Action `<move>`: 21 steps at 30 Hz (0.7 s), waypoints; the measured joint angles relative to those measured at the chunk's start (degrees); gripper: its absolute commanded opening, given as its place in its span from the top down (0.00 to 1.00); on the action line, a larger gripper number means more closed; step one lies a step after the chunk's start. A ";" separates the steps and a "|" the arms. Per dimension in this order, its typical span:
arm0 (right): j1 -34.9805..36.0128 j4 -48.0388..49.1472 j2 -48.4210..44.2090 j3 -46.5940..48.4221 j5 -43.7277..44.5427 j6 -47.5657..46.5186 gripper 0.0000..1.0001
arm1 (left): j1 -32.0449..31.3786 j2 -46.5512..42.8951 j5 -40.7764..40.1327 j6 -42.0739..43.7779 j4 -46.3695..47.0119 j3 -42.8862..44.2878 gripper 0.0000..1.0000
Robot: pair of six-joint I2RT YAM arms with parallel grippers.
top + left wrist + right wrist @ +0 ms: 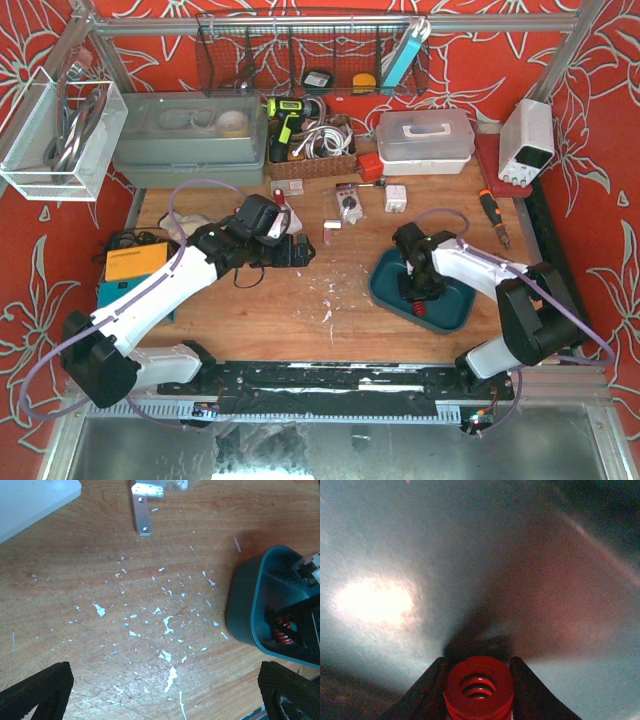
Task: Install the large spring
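Observation:
The large red spring [479,687] sits between my right gripper's two black fingers [427,690], end-on to the camera, just above the floor of the teal tray [385,272]. In the top view my right gripper [418,300] points down into that tray, with the spring [419,310] red at its tip. The left wrist view shows the tray [245,605] at the right with the spring [282,632] inside it. My left gripper [165,692] is open and empty over bare wood, its pads [37,687] wide apart.
A metal bracket [141,507] lies on the wood ahead of the left gripper. White paint flecks [167,625] dot the table. Boxes, a drill [286,120] and a power supply [527,140] line the back. An orange device [135,262] sits at the left.

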 measured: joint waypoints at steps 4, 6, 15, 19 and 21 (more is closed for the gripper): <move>-0.02 1.77 1.38 2.32 1.11 -1.73 0.75 | 0.00 0.42 -0.24 0.20 -0.07 0.42 0.00; 0.00 2.80 2.78 4.35 1.40 -2.64 0.73 | 0.00 0.63 -0.46 0.22 -0.11 0.70 0.00; -0.02 5.38 7.82 9.01 3.06 -4.04 0.54 | 0.00 1.49 -0.61 0.35 -0.07 0.98 0.00; -0.02 5.57 6.49 7.28 3.15 -3.82 0.51 | 0.00 1.55 -0.59 0.35 -0.07 0.98 0.00; -0.02 5.64 5.46 5.86 3.13 -3.63 0.51 | 0.00 1.64 -0.59 0.35 -0.07 0.98 0.00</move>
